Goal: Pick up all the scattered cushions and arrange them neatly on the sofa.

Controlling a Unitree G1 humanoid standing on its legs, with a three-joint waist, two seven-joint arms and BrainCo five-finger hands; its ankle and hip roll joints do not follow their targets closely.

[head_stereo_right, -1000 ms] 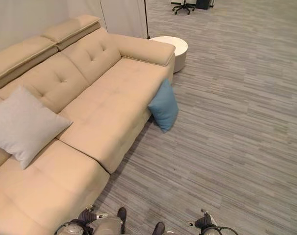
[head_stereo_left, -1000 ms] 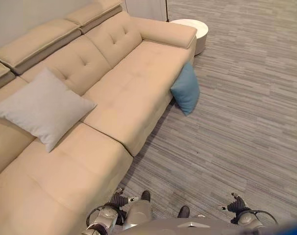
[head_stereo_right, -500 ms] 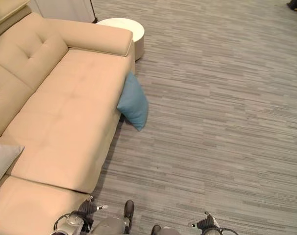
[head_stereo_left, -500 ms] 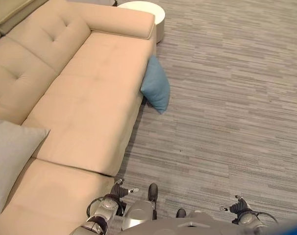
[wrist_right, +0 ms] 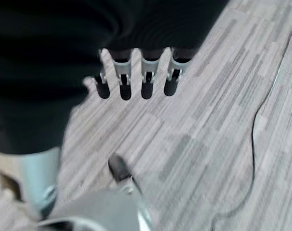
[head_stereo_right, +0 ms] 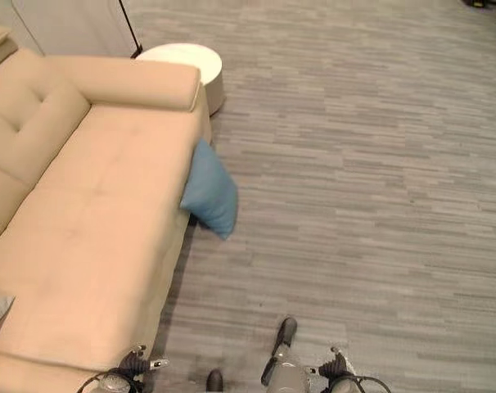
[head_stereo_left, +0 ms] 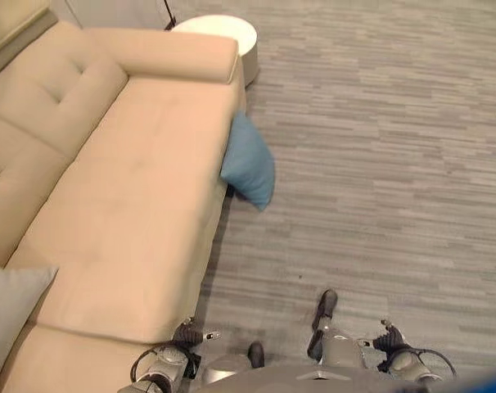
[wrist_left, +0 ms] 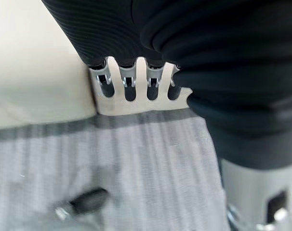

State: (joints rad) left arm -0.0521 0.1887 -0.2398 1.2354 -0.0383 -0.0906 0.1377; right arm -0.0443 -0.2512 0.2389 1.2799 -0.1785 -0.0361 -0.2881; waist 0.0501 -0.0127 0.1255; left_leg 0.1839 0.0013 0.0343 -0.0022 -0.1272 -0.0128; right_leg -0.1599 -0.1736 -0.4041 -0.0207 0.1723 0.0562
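blue cushion [head_stereo_left: 249, 162] is propped on the floor against the sofa [head_stereo_left: 133, 180] front | ahead, slightly left | left robot hand [head_stereo_left: 185, 336] nearer | both robot hands empty, fingers relaxed

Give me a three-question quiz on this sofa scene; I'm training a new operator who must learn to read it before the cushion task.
1. True or false: the blue cushion lies flat on the sofa seat.
2. Multiple choice: what stands past the sofa's armrest? A) a round white side table B) a wooden chair C) a laundry basket
3. Short answer: what do the left hand and right hand hold?

Key
1. False: it stands on the floor, leaning against the sofa's front edge.
2. A: the round white side table.
3. Nothing; both hang low with fingers relaxed, while a grey cushion rests on the sofa.
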